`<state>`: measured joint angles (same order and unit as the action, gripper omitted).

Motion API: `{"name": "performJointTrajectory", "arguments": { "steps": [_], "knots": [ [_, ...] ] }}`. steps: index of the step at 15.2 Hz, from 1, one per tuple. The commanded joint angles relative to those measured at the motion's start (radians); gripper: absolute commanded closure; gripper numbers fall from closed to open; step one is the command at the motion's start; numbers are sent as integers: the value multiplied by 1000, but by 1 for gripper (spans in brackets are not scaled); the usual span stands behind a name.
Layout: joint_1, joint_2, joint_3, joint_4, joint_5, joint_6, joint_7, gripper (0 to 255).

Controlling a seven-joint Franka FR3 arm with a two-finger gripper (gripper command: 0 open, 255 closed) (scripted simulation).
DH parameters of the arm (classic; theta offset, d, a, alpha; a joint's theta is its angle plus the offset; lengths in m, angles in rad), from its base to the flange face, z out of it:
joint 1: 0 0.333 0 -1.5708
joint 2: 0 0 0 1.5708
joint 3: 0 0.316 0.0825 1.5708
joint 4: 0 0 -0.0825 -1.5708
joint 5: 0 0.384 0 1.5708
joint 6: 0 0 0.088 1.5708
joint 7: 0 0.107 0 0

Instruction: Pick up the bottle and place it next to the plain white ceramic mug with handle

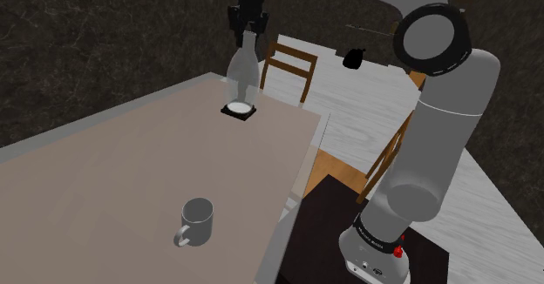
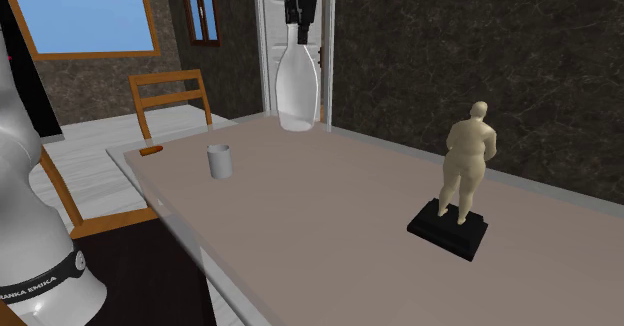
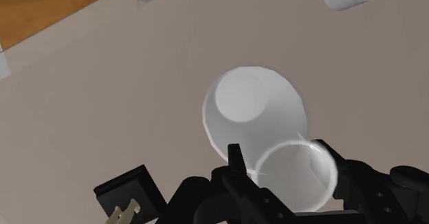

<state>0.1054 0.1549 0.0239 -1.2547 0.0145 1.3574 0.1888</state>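
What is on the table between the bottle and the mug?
Nothing. In the second exterior view, only bare table lies between the bottle and the mug.

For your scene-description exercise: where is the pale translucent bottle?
Upper centre of the shoulder view, in the air over the table: the pale translucent bottle is upright, neck clasped by the black gripper, far beyond the grey mug.

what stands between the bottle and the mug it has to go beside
Nothing visible does. The tool clasps the bottle by its neck, and bare table lies between it and the mug. The statue stands well aside, at the second exterior view's right.
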Motion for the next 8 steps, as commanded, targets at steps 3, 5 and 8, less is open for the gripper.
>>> {"name": "performJointTrajectory", "arguments": {
  "steps": [3, 5, 8],
  "knots": [
    [44, -65, 32, -41, 2, -22, 78, 255],
    [66, -86, 51, -42, 4, -42, 120, 255],
    [99, -110, 80, -31, 8, -75, 184, 255]
  ]
}}
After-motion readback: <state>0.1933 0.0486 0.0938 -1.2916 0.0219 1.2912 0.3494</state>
